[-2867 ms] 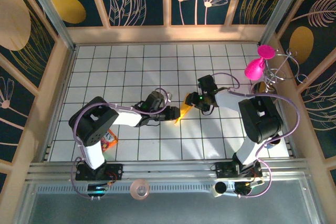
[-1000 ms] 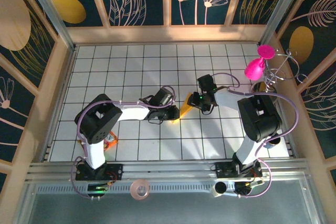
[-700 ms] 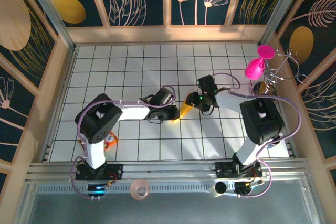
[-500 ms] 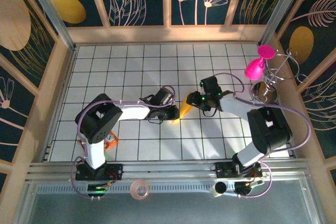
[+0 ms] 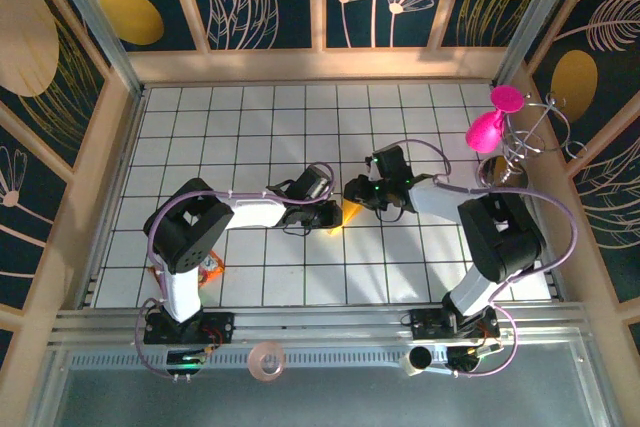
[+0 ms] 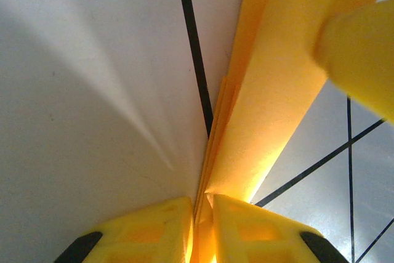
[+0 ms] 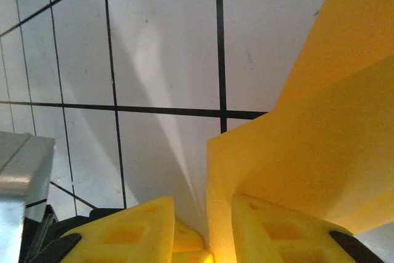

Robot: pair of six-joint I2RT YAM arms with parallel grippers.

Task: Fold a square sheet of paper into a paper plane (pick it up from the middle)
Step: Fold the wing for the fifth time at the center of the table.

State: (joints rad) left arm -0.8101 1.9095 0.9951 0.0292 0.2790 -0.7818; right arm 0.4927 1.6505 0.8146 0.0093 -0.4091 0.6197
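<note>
The left gripper (image 6: 202, 226) is clenched on the paper (image 6: 289, 78). Its two yellow fingers (image 6: 154, 232) are almost together, with only the folded edge between them. The layers fan slightly just above the pinch. From there the paper rises away over the white tiles (image 6: 92, 90) as a long, creased orange-yellow strip.

The right gripper (image 7: 200, 229) is looser. Its fingers (image 7: 277, 232) stand partly apart, and a paper (image 7: 320, 140) edge runs down into the gap. That edge lies close against the right-hand finger and well clear of the other, so nothing is squeezed there.

From above, the paper (image 5: 350, 211) is a small orange wedge near the middle of the table (image 5: 250, 127). It sits between the left gripper (image 5: 328, 215) and the right gripper (image 5: 355, 193), which nearly meet over it. Most of the paper is covered by the right wrist, so I can't make out its full shape or how far it is folded.

In the left wrist view a blurred yellow lump (image 6: 363, 53) juts in at the upper right, too soft to identify. In both wrist views the paper is cut off by the frame edge.
</note>
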